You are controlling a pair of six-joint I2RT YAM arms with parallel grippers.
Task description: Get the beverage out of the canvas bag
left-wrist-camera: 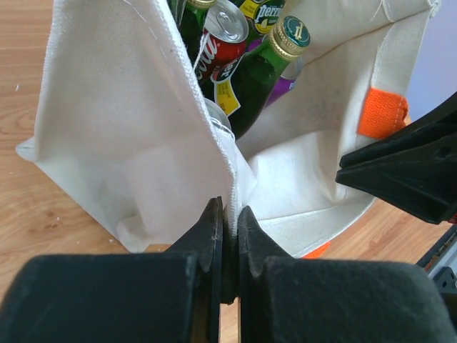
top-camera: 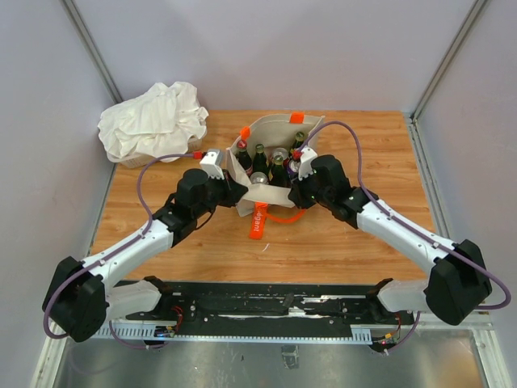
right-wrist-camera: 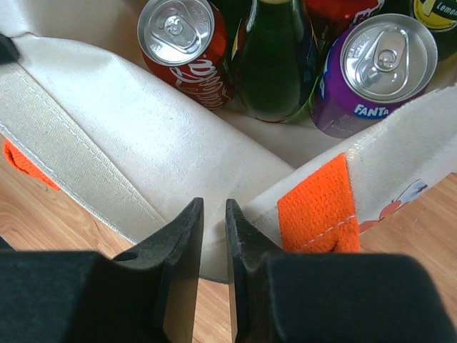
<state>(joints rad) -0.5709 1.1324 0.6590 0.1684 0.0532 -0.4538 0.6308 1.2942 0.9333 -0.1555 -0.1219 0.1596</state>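
The beige canvas bag (top-camera: pixel 260 194) stands open at the table's middle, with orange handles (top-camera: pixel 297 118) and an orange strap (top-camera: pixel 258 220) lying in front of it. Inside are several green bottles (top-camera: pixel 260 160) and cans (top-camera: pixel 279 155). My left gripper (top-camera: pixel 233 191) is shut on the bag's near-left rim (left-wrist-camera: pixel 230 214). A red can (left-wrist-camera: pixel 218 43) and a green Perrier bottle (left-wrist-camera: pixel 260 71) lie beyond it. My right gripper (top-camera: pixel 295 192) sits at the near-right corner, jaws almost together with bag fabric between them (right-wrist-camera: pixel 214 211). A red cola can (right-wrist-camera: pixel 182 43), a green bottle (right-wrist-camera: pixel 275 57) and a purple Fanta can (right-wrist-camera: pixel 375 68) lie ahead.
A white cloth bundle (top-camera: pixel 153 121) lies at the table's far-left corner. Grey walls close in the back and both sides. Bare wooden tabletop (top-camera: pixel 380 153) lies right of the bag and in front of it.
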